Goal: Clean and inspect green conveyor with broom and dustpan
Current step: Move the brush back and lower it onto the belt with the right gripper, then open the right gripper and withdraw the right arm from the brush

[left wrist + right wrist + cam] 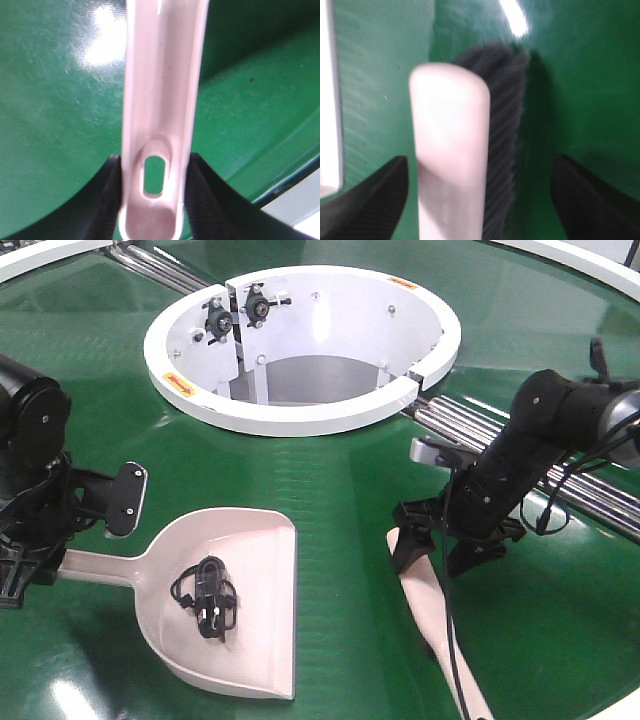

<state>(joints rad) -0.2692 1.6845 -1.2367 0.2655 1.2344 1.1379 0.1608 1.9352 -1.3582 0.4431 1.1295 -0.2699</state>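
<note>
The pale pink dustpan [235, 580] lies on the green conveyor [340, 490] at the front left, its mouth towards the right. My left gripper [35, 565] is shut on the end of the handle; in the left wrist view both black fingers of the left gripper [154, 185] press the dustpan handle [160, 100] beside its hang hole. The broom [432, 615] lies at the front right. My right gripper [440, 550] stands open above its handle end. In the right wrist view the right gripper [480, 200] straddles the broom [450, 150] without touching it, with the dark bristles [505, 125] to the right.
A black tangled piece of debris [205, 597] rests inside the dustpan. The white ring hub [300, 415] stands at the back centre with its open well. Silver rollers [590, 502] run behind the right arm, and more rollers [160, 265] run at the back left.
</note>
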